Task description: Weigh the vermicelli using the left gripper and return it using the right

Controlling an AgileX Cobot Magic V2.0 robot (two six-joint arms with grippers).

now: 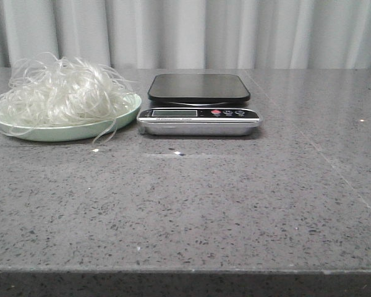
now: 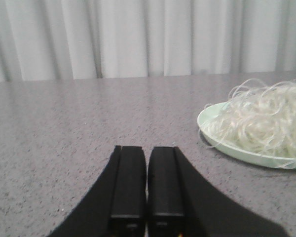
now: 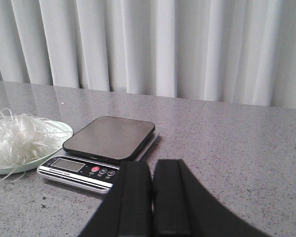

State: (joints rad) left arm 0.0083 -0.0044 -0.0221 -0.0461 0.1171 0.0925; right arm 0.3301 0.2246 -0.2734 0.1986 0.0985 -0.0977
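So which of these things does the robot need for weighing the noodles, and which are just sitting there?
Needed:
- vermicelli
- pale green plate under it
- scale, nothing on it yet
- left gripper, shut
- right gripper, shut

Just there:
- grey table
- white curtain
- small crumbs before the scale

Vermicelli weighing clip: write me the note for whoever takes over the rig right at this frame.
Left gripper: jaws shut, empty, low over the bare table to the left of the plate.
Right gripper: jaws shut, empty, on the near side of the scale.
Vermicelli: all heaped on the pale green plate, left of the scale, a few strands hanging over the rim.
Scale: platform bare.
Done: nothing yet.
Left: left gripper moves the vermicelli onto the scale; right gripper returns it to the plate.
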